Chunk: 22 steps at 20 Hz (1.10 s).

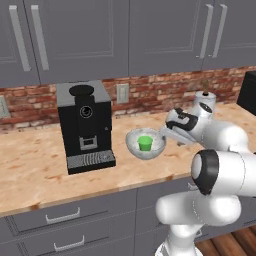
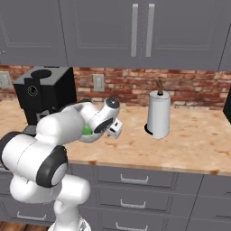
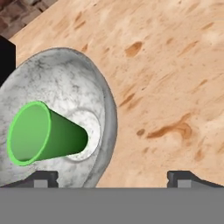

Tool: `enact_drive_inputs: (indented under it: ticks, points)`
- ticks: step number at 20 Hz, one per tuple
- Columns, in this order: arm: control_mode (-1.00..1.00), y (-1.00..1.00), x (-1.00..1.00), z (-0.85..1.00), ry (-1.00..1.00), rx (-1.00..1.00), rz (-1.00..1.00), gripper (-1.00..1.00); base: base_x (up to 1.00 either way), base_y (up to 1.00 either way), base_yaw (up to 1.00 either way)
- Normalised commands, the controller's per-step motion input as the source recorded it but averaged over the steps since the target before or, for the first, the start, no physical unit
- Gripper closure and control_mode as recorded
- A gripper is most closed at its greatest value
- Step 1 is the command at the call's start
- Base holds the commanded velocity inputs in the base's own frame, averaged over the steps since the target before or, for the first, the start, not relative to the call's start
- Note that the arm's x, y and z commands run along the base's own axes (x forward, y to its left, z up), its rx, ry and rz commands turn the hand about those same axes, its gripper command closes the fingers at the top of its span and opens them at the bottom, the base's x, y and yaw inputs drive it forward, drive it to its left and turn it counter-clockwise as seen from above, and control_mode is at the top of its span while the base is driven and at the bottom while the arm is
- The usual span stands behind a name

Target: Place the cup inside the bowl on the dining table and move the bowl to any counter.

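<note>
A long counter (image 1: 30,165) with a light wood-look top runs across the kitchen, over grey drawer fronts with silver bar handles and in front of a red brick backsplash (image 1: 150,90). Grey wall cabinets (image 1: 100,35) hang above it.

A black coffee machine (image 1: 85,125) stands on the counter toward its back edge. Farther along, about midway between the back and front edges, a white paper towel holder (image 2: 159,113) stands upright.

The white robot arm (image 1: 220,165) reaches over the counter's front edge. The bowl (image 1: 145,144), pale grey-white and speckled, rests on the counter top about midway between the back and front edges, just beside the coffee machine. The cup (image 1: 145,143), a small bright-green tumbler, stands upright inside the bowl at its centre.

The gripper (image 3: 113,177) sits just beside the bowl's rim with its jaws spread wide and nothing between them; one fingertip is close to the bowl's edge and the other is over bare counter.

Judging from this, both parts of the task look done: the cup is in the bowl, and the bowl is on a counter, not the dining table. What appears to remain is only for the arm to draw clear without nudging the bowl.
</note>
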Motion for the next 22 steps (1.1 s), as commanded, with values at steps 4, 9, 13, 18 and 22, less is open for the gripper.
enact_drive_inputs:
  ticks: [4, 9, 13, 18, 22]
  points:
    - [-1.0, -0.01, -0.39, 0.09, 0.0, 0.0, 0.0, -1.0, 0.0, 0.0, 0.0]
    - [-1.0, 0.0, -0.4, 0.14, 0.0, 0.0, 0.0, -1.0, 0.0, 0.0, 0.0]
    - [-1.0, 0.0, -0.4, 0.19, 0.0, 0.0, 0.0, -1.0, 0.0, 0.0, 0.0]
    - [-1.0, 0.0, -0.39, 0.21, 0.0, 0.0, 0.0, -1.0, 0.0, 0.0, 0.0]
    - [-1.0, 0.0, -0.43, 0.12, 0.0, 0.0, 0.01, -1.0, 0.0, 0.0, 0.0]
